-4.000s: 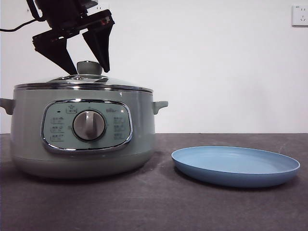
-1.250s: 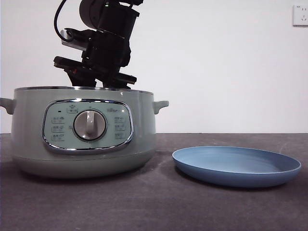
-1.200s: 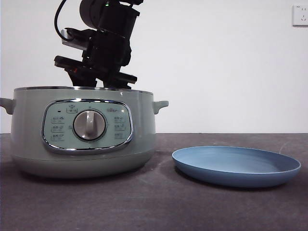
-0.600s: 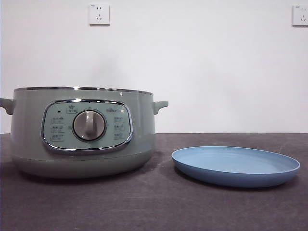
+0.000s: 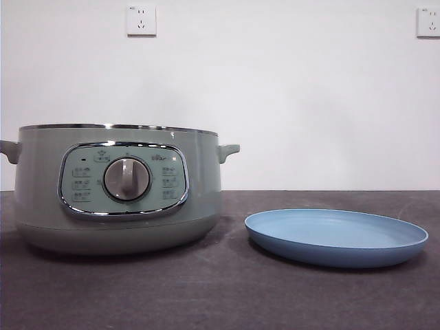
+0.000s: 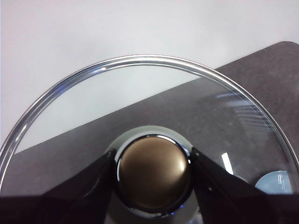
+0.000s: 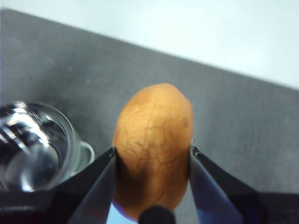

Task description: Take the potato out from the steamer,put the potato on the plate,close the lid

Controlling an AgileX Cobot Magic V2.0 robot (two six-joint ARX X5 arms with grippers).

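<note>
The pale green steamer (image 5: 117, 189) stands open at the left of the front view, with no lid on its chrome rim. To its right lies the light-blue plate (image 5: 337, 237), with nothing on it. No arm shows in the front view. In the left wrist view my left gripper (image 6: 153, 159) is shut on the knob (image 6: 153, 173) of the glass lid (image 6: 88, 107), held up off the table. In the right wrist view my right gripper (image 7: 152, 153) is shut on the brown-orange potato (image 7: 154, 140), above the dark table. The steamer's shiny inside (image 7: 30, 147) lies to one side of it.
The dark grey table (image 5: 227, 295) runs in front of the steamer and plate. A white wall stands behind, with one socket (image 5: 141, 19) above the steamer and another (image 5: 427, 20) at the far right.
The lid is off the steamer. The arm that reached into the pot a second ago has gone up out of the front view. Steamer and plate have not moved.
</note>
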